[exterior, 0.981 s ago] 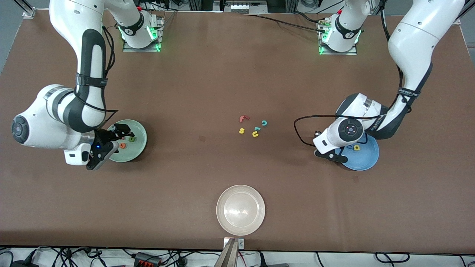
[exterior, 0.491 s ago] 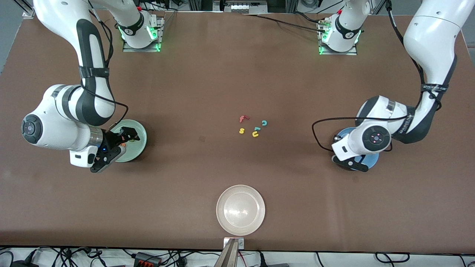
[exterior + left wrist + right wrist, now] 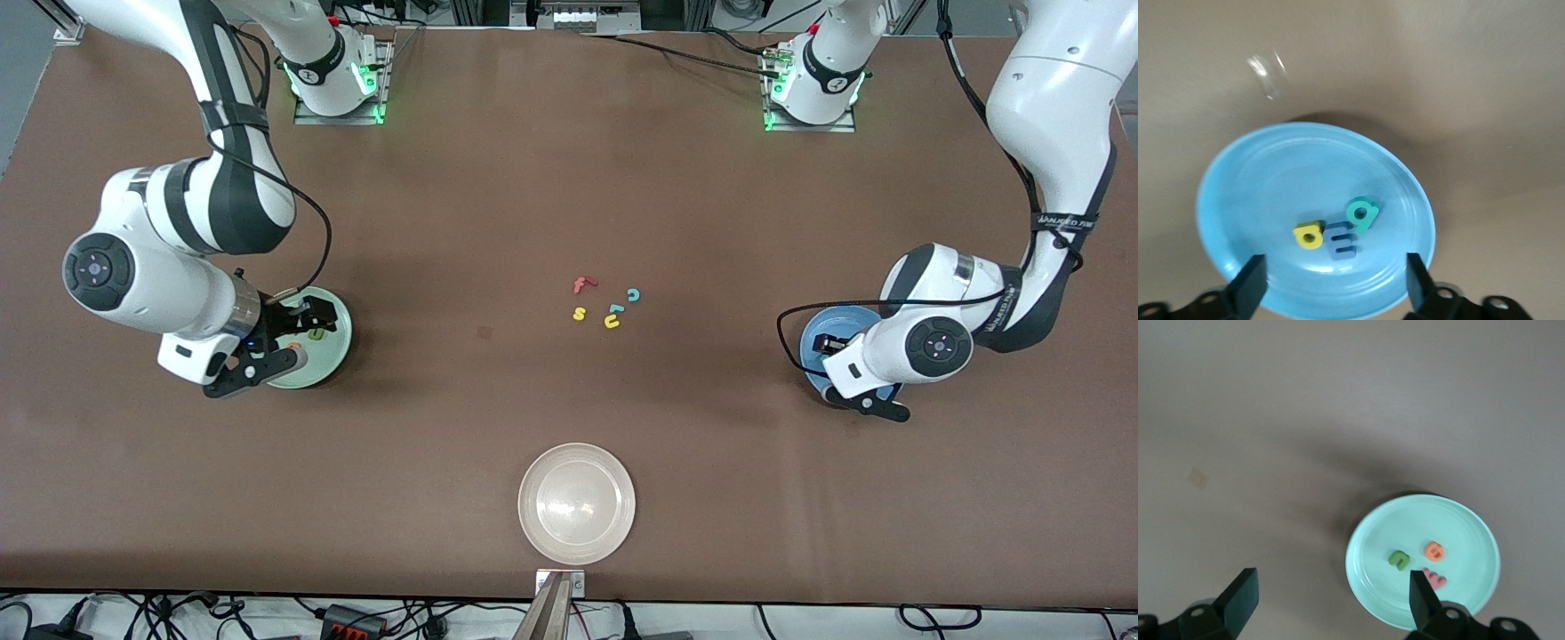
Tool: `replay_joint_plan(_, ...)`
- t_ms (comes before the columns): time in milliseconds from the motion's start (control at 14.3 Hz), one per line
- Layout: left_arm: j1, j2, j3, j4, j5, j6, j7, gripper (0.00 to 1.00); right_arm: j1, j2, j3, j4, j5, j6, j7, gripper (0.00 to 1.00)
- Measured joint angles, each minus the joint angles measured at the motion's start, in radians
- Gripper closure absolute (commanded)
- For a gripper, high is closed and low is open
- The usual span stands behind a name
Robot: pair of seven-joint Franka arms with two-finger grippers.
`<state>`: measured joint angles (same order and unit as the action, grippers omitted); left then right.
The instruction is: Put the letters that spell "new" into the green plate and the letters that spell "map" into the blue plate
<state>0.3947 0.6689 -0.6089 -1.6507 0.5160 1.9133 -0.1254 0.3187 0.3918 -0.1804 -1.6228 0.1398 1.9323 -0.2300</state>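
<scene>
Left gripper wide, empty, over blue plate rim; m, a, p inside. Right gripper wide, empty, over green plate edge; n, e, w inside.

A blue m, yellow a and teal p are being shown on the blue plate; a dark green n, orange e and pinkish-red w on the mint-green plate; the table is being seen brown.

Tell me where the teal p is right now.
The teal p lies in the blue plate at the left arm's end of the table, touching the blue m, with the yellow a alongside.
</scene>
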Motion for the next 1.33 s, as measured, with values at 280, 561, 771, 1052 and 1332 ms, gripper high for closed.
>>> replay_joint_plan(280, 0.0, -0.049, -0.057, 0.168, 0.0, -0.231, 0.0, 0.0, -0.168, -0.088, 0.109, 0.001, -0.04, -0.043, 0.086, 0.0)
replay_joint_plan(561, 0.003, -0.088, -0.089, 0.323, -0.001, -0.366, 0.037, 0.0, -0.249, -0.186, 0.116, 0.002, -0.08, -0.104, 0.123, 0.0)
replay_joint_plan(771, 0.011, -0.157, -0.082, 0.356, -0.099, -0.385, 0.116, 0.0, -0.329, -0.252, 0.165, 0.001, -0.11, -0.137, 0.18, 0.0)
replay_joint_plan(1052, -0.105, -0.308, 0.214, 0.341, -0.395, -0.393, 0.221, 0.0, -0.387, -0.329, 0.203, 0.007, -0.176, -0.173, 0.217, 0.0)
replay_joint_plan(1332, -0.338, -0.501, 0.515, 0.188, -0.498, -0.316, 0.23, 0.0, -0.448, -0.35, 0.19, 0.063, -0.176, -0.237, 0.217, 0.0)
